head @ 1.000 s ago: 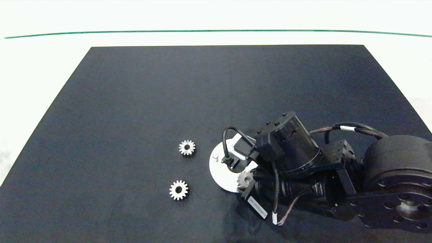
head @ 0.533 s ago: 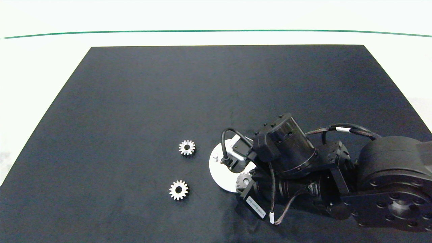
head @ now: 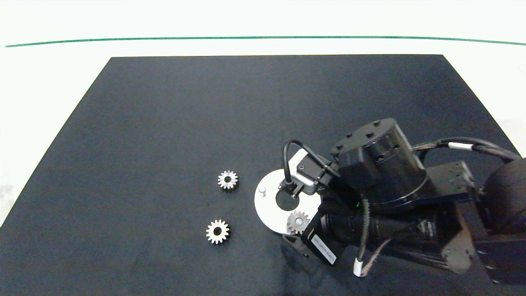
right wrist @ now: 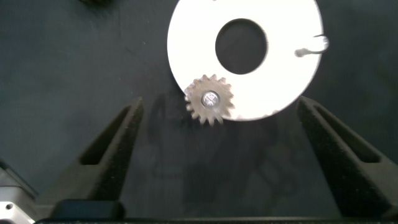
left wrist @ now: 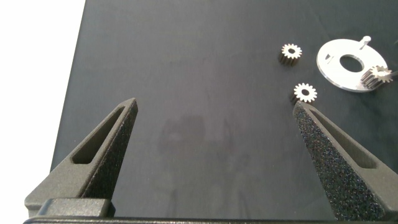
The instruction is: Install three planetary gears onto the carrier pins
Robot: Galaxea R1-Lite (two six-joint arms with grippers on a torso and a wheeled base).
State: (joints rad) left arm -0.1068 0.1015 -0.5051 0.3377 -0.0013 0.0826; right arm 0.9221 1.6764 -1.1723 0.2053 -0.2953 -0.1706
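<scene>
From the head view, one planetary gear [head: 298, 222] sits on the near pin of the white disc [head: 267, 209], with my right end effector [head: 306, 242] low over the disc's near edge. Another carrier pin [head: 262, 190] stands bare on the far-left rim; the third pin is, I think, hidden under my wrist. Two more gears lie loose on the black worktop [head: 164, 123] left of the disc: a farther gear [head: 227, 179] and a nearer gear [head: 217, 231].

In my left wrist view, my left end effector [left wrist: 214, 115] hangs released over bare worktop, well apart from the parts, fingers spread and empty.

In my right wrist view, the seated gear [right wrist: 210, 99] shows the pin through its centre hole, and my fingers [right wrist: 112, 146] stand wide on either side, touching nothing. The next pick should be the nearer gear: I should grip it across the teeth, keep it flat, and lower it squarely over the bare pin.
</scene>
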